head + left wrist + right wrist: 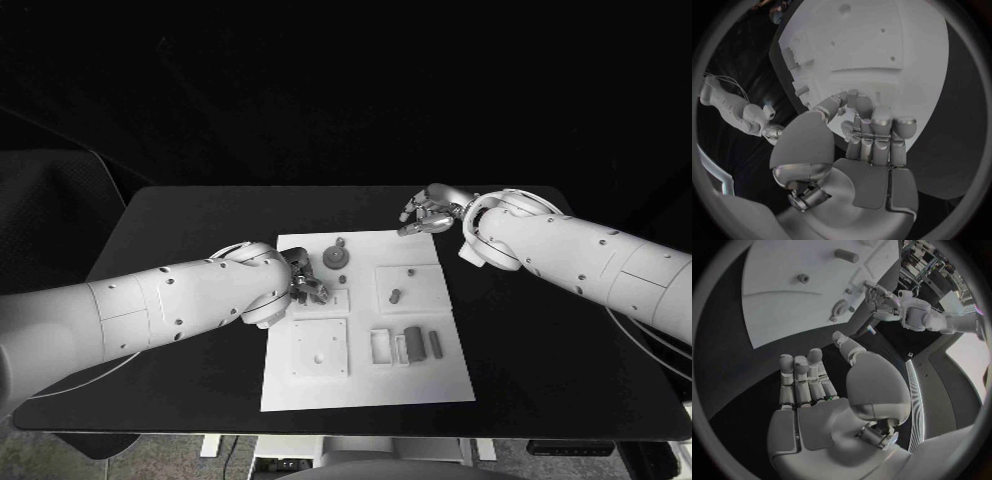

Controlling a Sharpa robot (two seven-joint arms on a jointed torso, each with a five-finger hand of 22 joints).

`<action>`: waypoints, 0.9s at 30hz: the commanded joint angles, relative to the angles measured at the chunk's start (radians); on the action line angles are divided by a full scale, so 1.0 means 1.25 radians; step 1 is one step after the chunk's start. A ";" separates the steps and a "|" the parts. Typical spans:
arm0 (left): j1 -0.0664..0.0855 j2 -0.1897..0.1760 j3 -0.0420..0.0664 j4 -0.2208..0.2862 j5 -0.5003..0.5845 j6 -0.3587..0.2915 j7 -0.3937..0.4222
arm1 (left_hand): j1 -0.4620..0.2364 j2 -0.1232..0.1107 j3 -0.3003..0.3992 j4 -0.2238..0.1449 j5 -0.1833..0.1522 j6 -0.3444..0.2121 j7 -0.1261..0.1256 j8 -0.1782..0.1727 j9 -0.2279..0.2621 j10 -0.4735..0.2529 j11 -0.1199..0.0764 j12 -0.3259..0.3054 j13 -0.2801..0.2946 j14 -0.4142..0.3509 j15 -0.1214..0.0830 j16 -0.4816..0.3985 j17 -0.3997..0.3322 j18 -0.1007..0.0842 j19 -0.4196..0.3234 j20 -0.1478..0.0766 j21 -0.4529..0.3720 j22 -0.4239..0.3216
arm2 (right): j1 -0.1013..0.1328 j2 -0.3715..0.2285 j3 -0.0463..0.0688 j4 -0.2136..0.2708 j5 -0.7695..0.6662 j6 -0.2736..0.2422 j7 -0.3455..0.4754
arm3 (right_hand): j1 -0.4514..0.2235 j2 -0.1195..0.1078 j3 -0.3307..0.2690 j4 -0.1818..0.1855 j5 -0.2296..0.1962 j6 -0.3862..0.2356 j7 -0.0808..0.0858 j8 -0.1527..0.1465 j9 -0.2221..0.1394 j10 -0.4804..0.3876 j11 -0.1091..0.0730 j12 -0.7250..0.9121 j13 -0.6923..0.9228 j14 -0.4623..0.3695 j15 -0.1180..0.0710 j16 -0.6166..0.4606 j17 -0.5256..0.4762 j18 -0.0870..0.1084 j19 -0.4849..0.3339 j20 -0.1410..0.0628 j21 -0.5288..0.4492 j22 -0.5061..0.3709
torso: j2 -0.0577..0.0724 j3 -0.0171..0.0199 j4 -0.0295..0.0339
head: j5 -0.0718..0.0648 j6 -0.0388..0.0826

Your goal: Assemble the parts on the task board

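In the middle of the frame lay the white board point(368, 385), its small grey parts point(417, 343) spread from its upper middle to its right side. The left hand point(300, 277) hovered at the board's left edge with fingers curled, whether pinching anything I cannot tell. The right hand point(427, 213) waited, spread and empty, off the upper right corner, seemingly keeping clear.

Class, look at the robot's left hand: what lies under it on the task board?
The left hand hovers over the white task board; its fingers curl above a small white block. Anything beneath the palm is covered.
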 commanded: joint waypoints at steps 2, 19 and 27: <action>-0.001 0.001 0.000 -0.002 0.016 0.027 -0.004 | 0.016 0.004 0.013 -0.009 0.005 0.145 -0.085 0.086 0.346 0.130 -0.074 0.005 0.001 0.031 -0.041 0.005 0.001 0.099 0.004 -0.001 0.006 0.001 | 0.000 0.000 0.000 0.001 0.000 0.012 0.005 | 0.003 0.002 0.002 0.001 0.005 0.001 0.002 0.005 0.001 -0.006 0.002 -0.002 -0.001 -0.005 -0.002 -0.002 -0.001 -0.002 -0.005 0.000 0.010 -0.001 | 0.000 -0.0002 -0.0001 | 0.000 -0.001; -0.001 0.015 0.000 -0.016 0.023 0.035 -0.009 | -0.003 0.002 0.004 0.001 0.006 0.140 -0.083 0.091 0.349 0.128 -0.073 0.009 0.004 0.030 -0.041 0.010 0.001 0.098 0.005 0.000 0.012 0.004 | 0.000 -0.001 0.000 0.006 0.000 0.011 0.005 | 0.003 0.002 0.003 0.002 0.005 0.001 0.002 0.005 0.001 -0.006 0.002 -0.002 -0.001 -0.005 -0.001 -0.002 -0.001 -0.002 -0.005 0.001 0.010 -0.001 | 0.000 0.0008 -0.0008 | 0.000 -0.003; -0.001 0.017 0.000 -0.019 0.023 0.032 -0.007 | -0.040 -0.006 -0.015 0.009 -0.052 0.132 -0.084 0.108 0.360 0.122 -0.075 0.023 0.014 0.027 -0.043 0.023 -0.001 0.101 0.002 0.000 0.022 0.010 | 0.000 -0.001 0.000 0.008 0.000 0.012 0.005 | 0.003 0.002 0.003 0.002 0.005 0.001 0.002 0.005 0.001 -0.006 0.002 -0.002 -0.002 -0.006 -0.001 -0.002 -0.001 -0.002 -0.005 0.001 0.010 -0.001 | 0.000 0.0005 -0.0007 | 0.000 -0.004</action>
